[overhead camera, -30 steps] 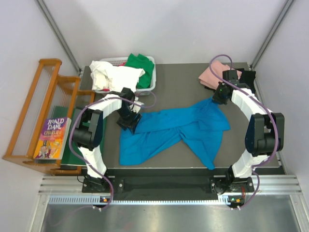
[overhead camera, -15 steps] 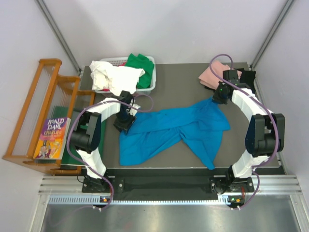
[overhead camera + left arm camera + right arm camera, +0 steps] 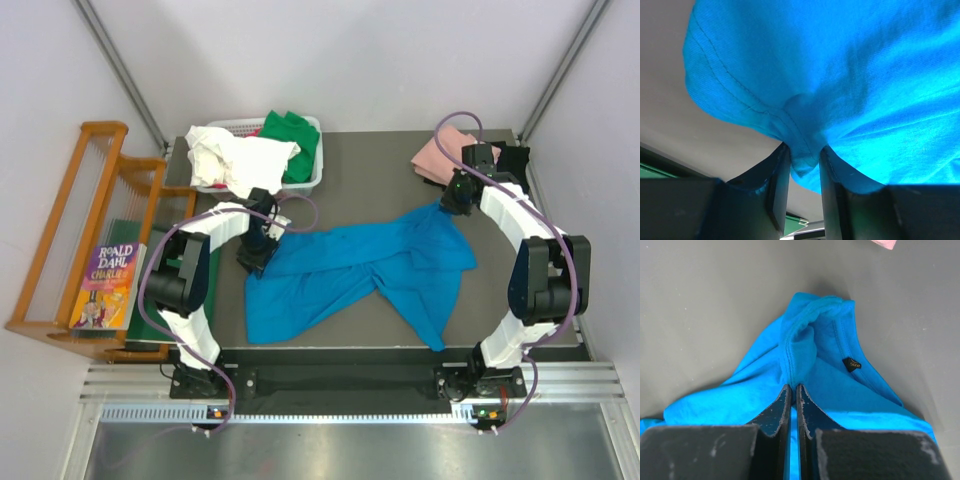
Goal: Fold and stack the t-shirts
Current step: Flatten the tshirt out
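Grey table (image 3: 370, 160) bears a blue t-shirt (image 3: 370, 265); left end effector (image 3: 804, 155) closes on it and right end effector (image 3: 794, 390) pinches it, seemingly edges.

wooden rack (image 3: 103, 132), book (image 3: 108, 287), white basket (image 3: 316, 172)

Dark grey desk (image 3: 370, 170). In the middle, a crumpled blue t-shirt (image 3: 350, 270), spread out wide. At the far right corner, a pink t-shirt (image 3: 435, 155). At the far left, a white basket (image 3: 303, 184), close to the edge.

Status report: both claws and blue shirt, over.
Left claw closing on blue t-shirt. Right claw shut at its collar. Pink t-shirt lies just beyond right claw.
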You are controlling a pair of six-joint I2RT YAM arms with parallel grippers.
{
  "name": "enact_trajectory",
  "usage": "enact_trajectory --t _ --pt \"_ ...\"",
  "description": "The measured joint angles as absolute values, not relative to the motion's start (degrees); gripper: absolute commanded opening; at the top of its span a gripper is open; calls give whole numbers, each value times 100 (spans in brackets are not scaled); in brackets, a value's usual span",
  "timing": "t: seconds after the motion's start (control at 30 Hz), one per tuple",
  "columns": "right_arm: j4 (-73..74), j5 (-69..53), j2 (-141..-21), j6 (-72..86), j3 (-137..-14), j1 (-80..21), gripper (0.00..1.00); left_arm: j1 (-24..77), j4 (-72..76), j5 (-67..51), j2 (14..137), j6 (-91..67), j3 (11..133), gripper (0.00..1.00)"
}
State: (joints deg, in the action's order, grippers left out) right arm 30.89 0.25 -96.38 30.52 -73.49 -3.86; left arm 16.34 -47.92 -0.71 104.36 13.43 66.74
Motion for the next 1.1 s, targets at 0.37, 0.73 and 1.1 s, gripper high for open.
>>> enact_trajectory --t 0.37,0.73,1.1 --pt "3089 25 -9638 3048 -7349 -384 0 1634 -4792 -49 10436 1345 6674 37" --pt "3089 23 -9638 3044 -7349 -386 0 1623 -4755 198 10412 1385 6683 45" --pt "3089 -32 -9638 3044 -7349 -386 0 1616 -4755 373 10418 1385 6748 47"
